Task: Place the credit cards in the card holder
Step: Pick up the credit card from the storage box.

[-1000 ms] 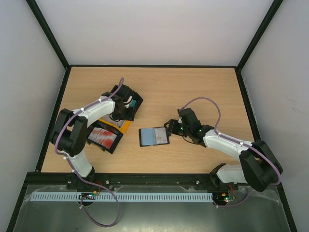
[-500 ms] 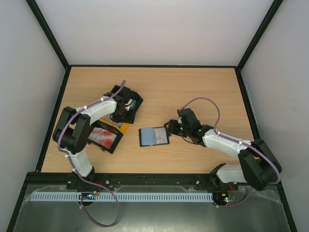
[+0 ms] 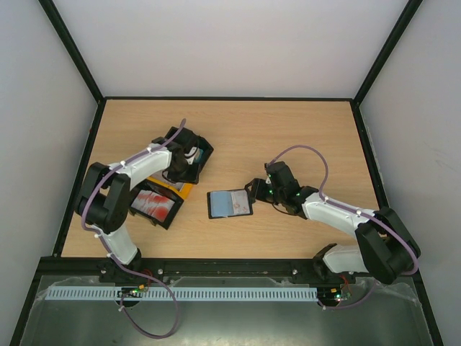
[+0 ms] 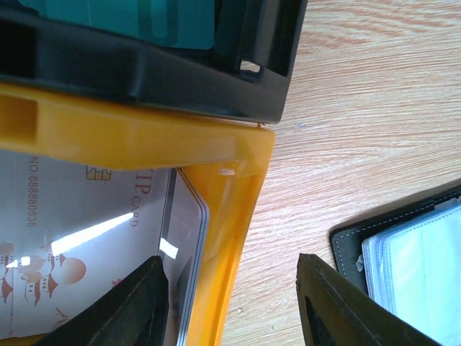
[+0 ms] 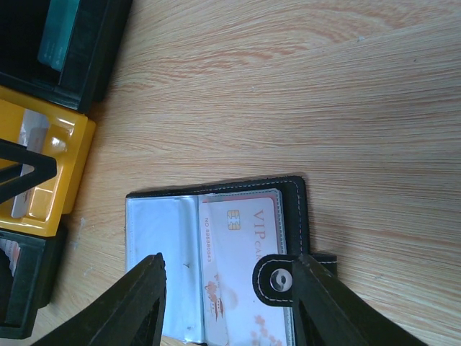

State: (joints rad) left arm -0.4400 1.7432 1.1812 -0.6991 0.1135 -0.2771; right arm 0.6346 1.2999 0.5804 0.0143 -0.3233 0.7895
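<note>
Card holder (image 5: 162,245) lies open and flat on the counter (image 5: 288,86), straight ahead of the right hand (image 5: 229,261). The right hand's two fingers stand apart, one over the clear sleeve and one beside the clasp strap (image 5: 277,280), and clamp nothing. I cannot tell whether they touch the holder. A white VIP card (image 5: 241,245) sits in the holder's sleeve next to the strap, its lower end cut off by the frame.

The left hand (image 4: 230,267) is also released. One finger reaches inside the yellow tray (image 4: 130,137), over a whitish-grey VIP card (image 4: 79,231). The other is outside the tray wall, over bare counter. Another thin card edge seems to lean against that wall between the fingers, but it is hard to make out. Beyond the left hand, past the yellow tray, a black tray (image 4: 144,72) holds a teal card (image 4: 144,21), mostly cut off at the top. A corner of the holder shows off to that hand's right.

From above, the arm hides most of the left hand. Behind it, towards the arm's base, a red-and-white card (image 3: 153,204) lies in a second black tray (image 3: 164,222).

Compared with a second ago, the holder and the right hand have not moved. The left hand is over nearly the same spot, with only a slight shift in its arm.
</note>
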